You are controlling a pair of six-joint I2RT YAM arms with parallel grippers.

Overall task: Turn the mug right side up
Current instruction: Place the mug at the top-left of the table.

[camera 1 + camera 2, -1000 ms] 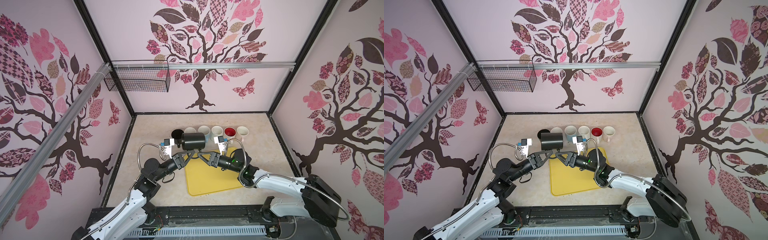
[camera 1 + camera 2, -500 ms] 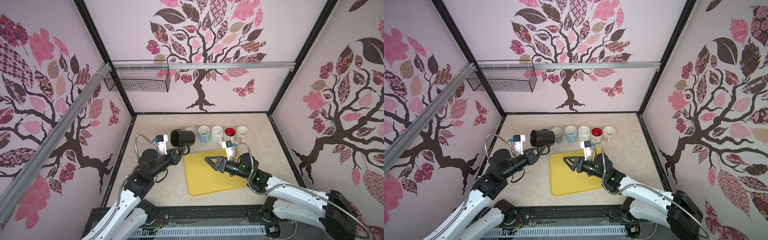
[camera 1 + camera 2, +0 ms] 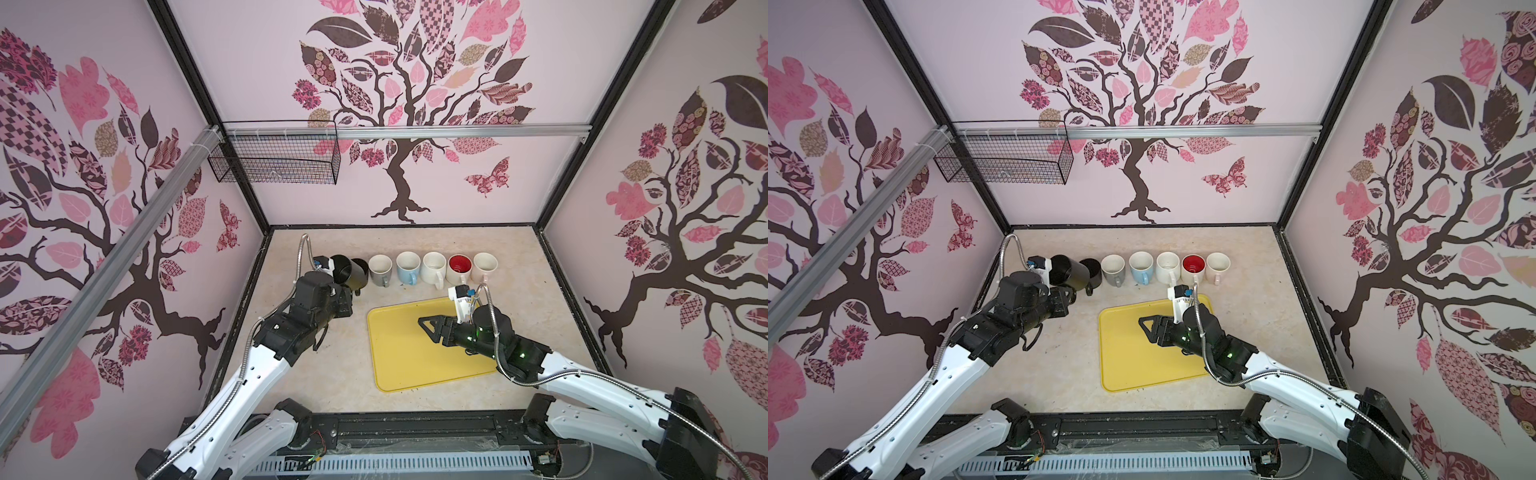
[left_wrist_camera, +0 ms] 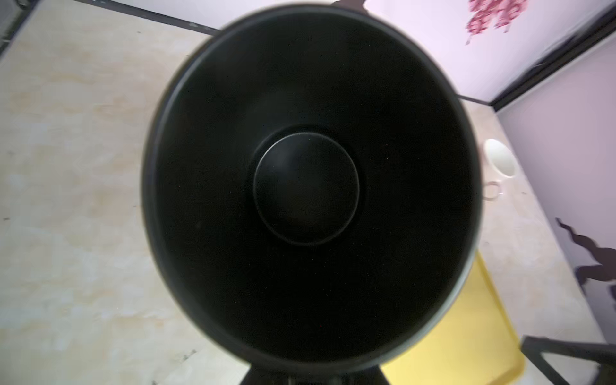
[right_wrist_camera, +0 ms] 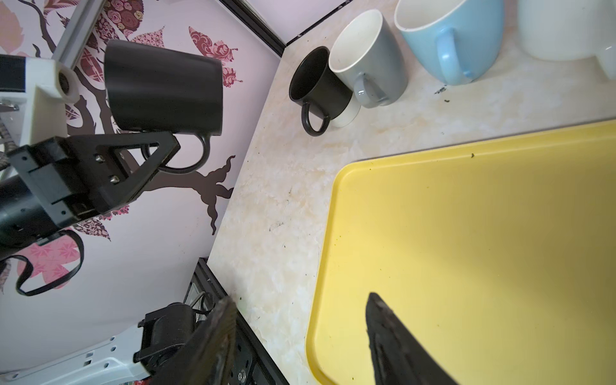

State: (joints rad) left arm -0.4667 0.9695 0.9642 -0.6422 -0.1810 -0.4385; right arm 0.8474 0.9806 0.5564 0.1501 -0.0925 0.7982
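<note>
Bright even light, blurred wrist close-up, wide-angle distortion

Blurred rim of black mug [image 4: 306, 186]; white mug [image 5: 566, 30] cropped.

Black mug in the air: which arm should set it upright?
Left: the left gripper holds the mug by its handle near the cups; the right gripper hangs open, empty, over the yellow tray.

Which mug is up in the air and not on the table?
The black mug clamped by its handle in the left gripper. It hangs tipped above the table, while the other six mugs stand upright in a row.
</note>
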